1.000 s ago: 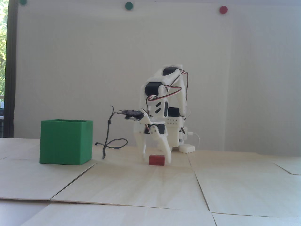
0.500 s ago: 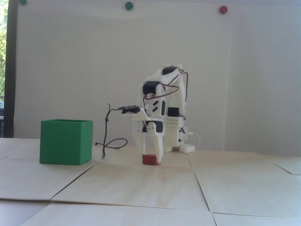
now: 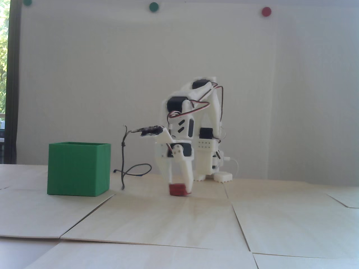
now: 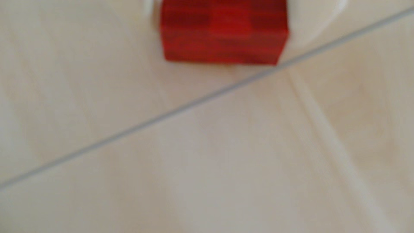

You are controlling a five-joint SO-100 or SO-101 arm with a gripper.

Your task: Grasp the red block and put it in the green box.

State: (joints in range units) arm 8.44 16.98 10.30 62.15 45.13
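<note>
The red block (image 3: 177, 190) is a small dull-red brick resting on the pale wooden table, right of the green box (image 3: 75, 171). The box is a large open-rimmed cube standing at the left in the fixed view. My white gripper (image 3: 179, 188) points straight down with one finger on each side of the block, and both look pressed against it. In the blurred wrist view the block (image 4: 224, 33) fills the top middle. A white finger (image 4: 302, 24) touches its right side and a sliver of the other finger (image 4: 153, 13) its left. The gripper (image 4: 221, 31) is shut on the block.
A loose dark cable (image 3: 124, 165) hangs and loops on the table between the box and the arm. The arm's base (image 3: 221, 176) stands behind the block. The table is made of wooden panels with seams (image 4: 156, 118). Round dots (image 3: 153, 6) sit high on the wall.
</note>
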